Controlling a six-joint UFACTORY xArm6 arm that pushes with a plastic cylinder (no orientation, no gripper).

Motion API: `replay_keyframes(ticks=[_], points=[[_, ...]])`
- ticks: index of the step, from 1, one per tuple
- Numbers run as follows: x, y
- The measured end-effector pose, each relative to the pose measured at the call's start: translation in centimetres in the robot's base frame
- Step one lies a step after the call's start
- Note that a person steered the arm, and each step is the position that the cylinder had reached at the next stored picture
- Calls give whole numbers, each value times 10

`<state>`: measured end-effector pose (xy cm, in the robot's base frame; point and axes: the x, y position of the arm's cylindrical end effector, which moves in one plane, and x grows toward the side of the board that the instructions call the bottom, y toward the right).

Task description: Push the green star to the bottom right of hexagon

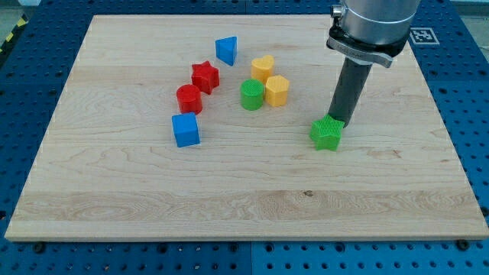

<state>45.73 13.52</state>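
The tabletop (252,191) is a pale wooden board with visible grain running from the view's left to its right, and a small dark knot shows near 5 o'clock of the board's centre. The board rests on a blue perforated base plate (30,92) with regular rows of holes. At the view's top left corner a strip with yellow and black hazard stripes (11,37) is partly visible. A black-and-white marker tag (422,35) sits at the board's top right corner.

My arm carries no hand; it ends in a dark rod below a grey housing (374,23), so nothing is held. My tip (338,120) stands at the 1 to 2 o'clock edge of the green star (326,134), touching or just beside it; I cannot tell which.

The green star lies well apart from the yellow hexagon (276,90), at roughly 4 o'clock of it.

The remaining blocks form a cluster toward the view's upper left of centre. The green cylinder (252,95) sits just beside the yellow hexagon at its 9 o'clock. The yellow heart (263,68) sits at the hexagon's 11 o'clock. The blue triangle (226,50) lies farthest toward the view's top. The red star (205,76) and red cylinder (189,98) lie close together, and the blue cube (186,130) lies at 6 o'clock of the red cylinder.
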Motion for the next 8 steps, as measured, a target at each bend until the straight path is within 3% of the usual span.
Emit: replay_keyframes(ticks=[2,4,8], points=[[4,2],[-57,26],[-8,-37]])
